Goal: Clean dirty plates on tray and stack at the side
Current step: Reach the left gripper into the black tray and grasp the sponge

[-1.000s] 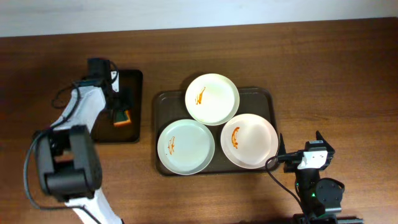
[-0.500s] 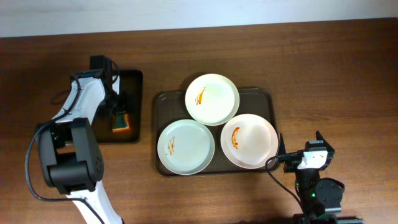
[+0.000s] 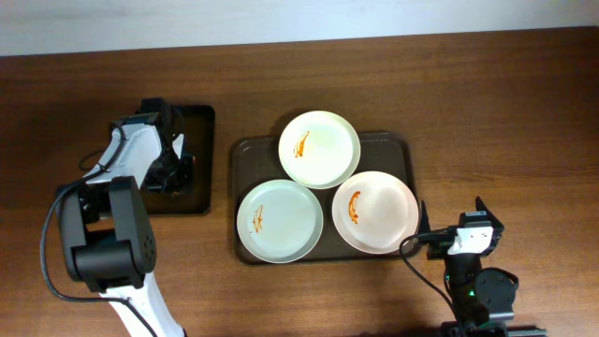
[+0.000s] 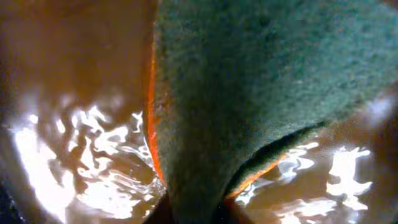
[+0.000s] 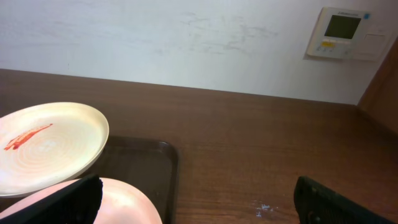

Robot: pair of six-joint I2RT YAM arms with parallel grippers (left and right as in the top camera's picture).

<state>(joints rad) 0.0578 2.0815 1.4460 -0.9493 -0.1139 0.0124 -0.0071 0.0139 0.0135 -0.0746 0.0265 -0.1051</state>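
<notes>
Three plates lie on the dark brown tray (image 3: pixel 404 152), each with an orange-red smear: one at the back (image 3: pixel 319 149), one at front left (image 3: pixel 279 221), one pinkish at front right (image 3: pixel 375 212). My left gripper (image 3: pixel 174 174) is down on the small black tray (image 3: pixel 200 126), shut on a green sponge (image 4: pixel 261 93) with an orange edge, which folds between the jaws (image 4: pixel 193 214). The overhead view hides the sponge under the gripper. My right gripper (image 3: pixel 452 217) stands open just right of the brown tray, holding nothing (image 5: pixel 205 208). Its view shows the back plate (image 5: pixel 50 146) and the pinkish plate (image 5: pixel 127 202).
The black tray's glossy floor (image 4: pixel 74 155) shines wet around the sponge. Bare wooden table (image 3: pixel 505 122) stretches right of the brown tray and behind it. A white wall with a thermostat panel (image 5: pixel 341 32) stands beyond the table's far edge.
My left gripper has dropped onto the sponge on the black tray and closed on it; the sponge no longer shows from overhead. Plates and right arm have not moved.
</notes>
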